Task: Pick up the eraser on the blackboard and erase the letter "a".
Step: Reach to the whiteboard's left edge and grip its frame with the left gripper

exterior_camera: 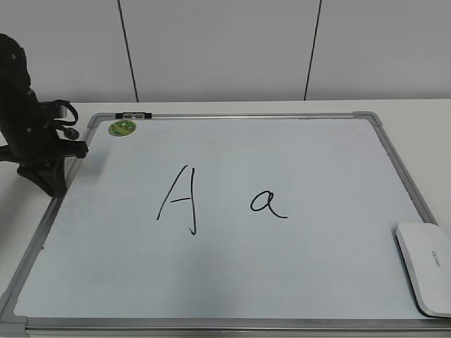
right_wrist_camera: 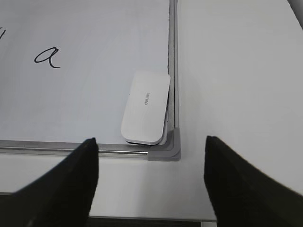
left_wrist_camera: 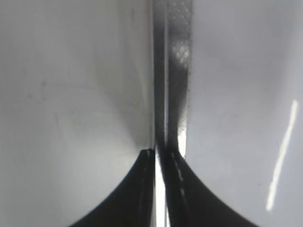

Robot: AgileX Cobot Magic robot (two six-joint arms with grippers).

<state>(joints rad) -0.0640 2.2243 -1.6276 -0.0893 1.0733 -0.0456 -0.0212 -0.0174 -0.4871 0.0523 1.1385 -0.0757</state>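
Observation:
The white eraser (exterior_camera: 426, 266) lies flat in the near right corner of the blackboard (exterior_camera: 296, 151), and it shows in the right wrist view (right_wrist_camera: 146, 107) against the board's frame corner. The letter "a" (exterior_camera: 268, 203) is handwritten in black right of centre, also in the right wrist view (right_wrist_camera: 47, 57). A capital "A" (exterior_camera: 179, 199) stands to its left. My right gripper (right_wrist_camera: 150, 177) is open and empty, above the table just off the board's corner, short of the eraser. My left gripper (left_wrist_camera: 160, 153) is shut and empty over the board's left frame (left_wrist_camera: 173, 71); its arm (exterior_camera: 32, 137) is at the far left.
A green round sticker (exterior_camera: 122, 127) sits at the board's far left corner, with a small black clip (exterior_camera: 133, 114) on the frame behind it. The board lies on a white table (exterior_camera: 423, 120) in front of a white panelled wall.

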